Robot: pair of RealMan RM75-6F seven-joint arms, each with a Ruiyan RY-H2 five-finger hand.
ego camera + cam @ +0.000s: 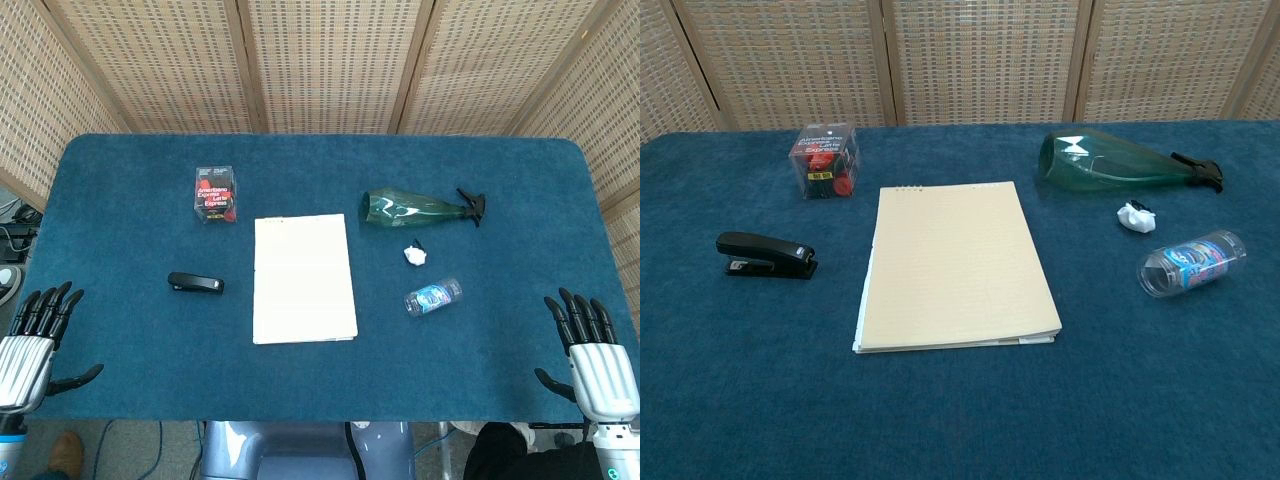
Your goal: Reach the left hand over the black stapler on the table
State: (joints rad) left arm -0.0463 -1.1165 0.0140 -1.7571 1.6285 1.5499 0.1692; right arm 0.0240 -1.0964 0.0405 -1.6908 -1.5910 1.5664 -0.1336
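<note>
The black stapler [195,284] [766,257] lies on the blue table, left of the notepad, its length running left to right. My left hand [35,340] hovers at the table's near left corner with its fingers spread, holding nothing, well short of the stapler. At the near right corner my right hand [592,350] is likewise spread and holds nothing. The chest view shows neither hand.
A cream notepad [303,277] [953,264] lies mid-table. Behind the stapler stands a clear box of coffee [215,194] [824,162]. To the right lie a green bottle [420,209] [1115,163], a crumpled white scrap [416,254] [1135,216] and a small clear bottle [433,296] [1192,263].
</note>
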